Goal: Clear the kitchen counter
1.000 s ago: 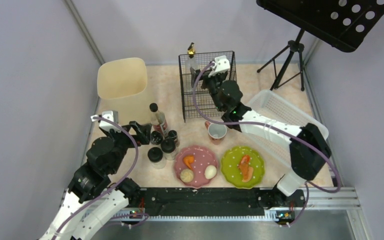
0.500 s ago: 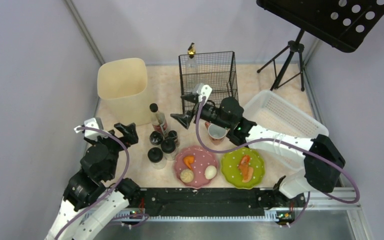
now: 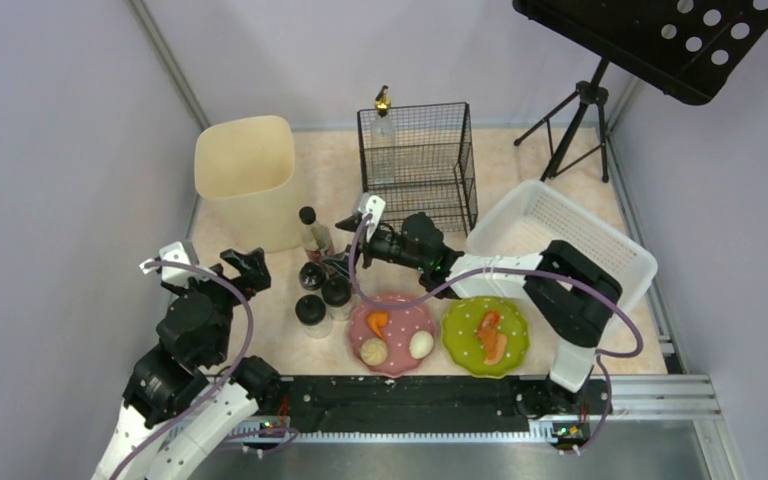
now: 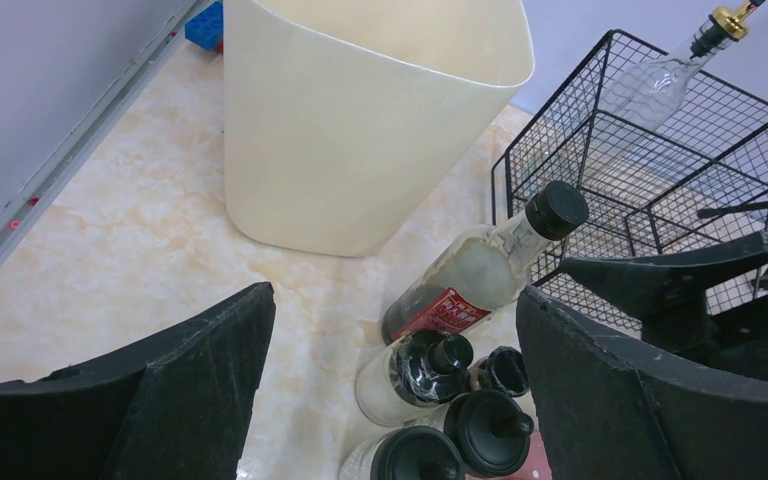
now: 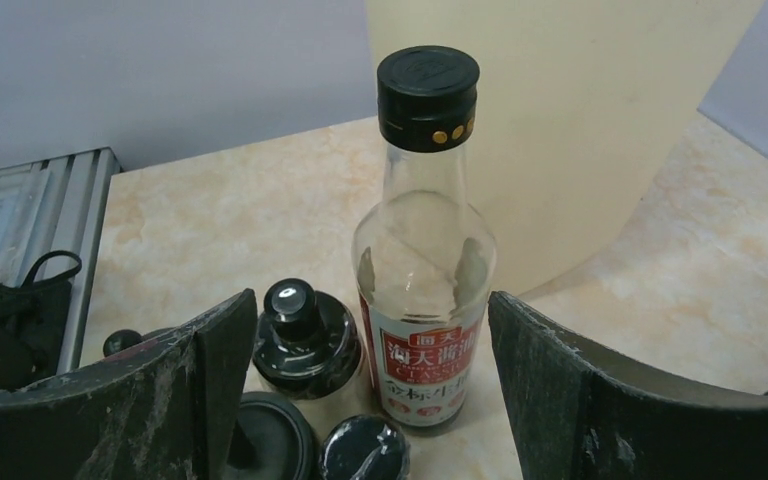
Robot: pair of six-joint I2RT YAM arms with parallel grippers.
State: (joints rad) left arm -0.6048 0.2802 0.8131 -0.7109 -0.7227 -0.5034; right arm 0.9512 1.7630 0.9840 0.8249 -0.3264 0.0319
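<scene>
The marbled surface (image 3: 332, 165) spreads ahead of the arm bases and carries everything. The right tool (image 3: 338, 245) stands wide, its fingers pointing toward a tall black-capped bottle (image 3: 314, 238) without touching it, just beside a cluster of small dark-lidded jars (image 3: 325, 295). The left tool (image 3: 245, 264), also wide and empty, hovers near the left edge, facing the cream bin (image 3: 245, 170) in the far left corner.

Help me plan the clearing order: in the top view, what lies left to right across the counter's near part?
Black-capped bottles → pink plate → green plate → white basket
</scene>
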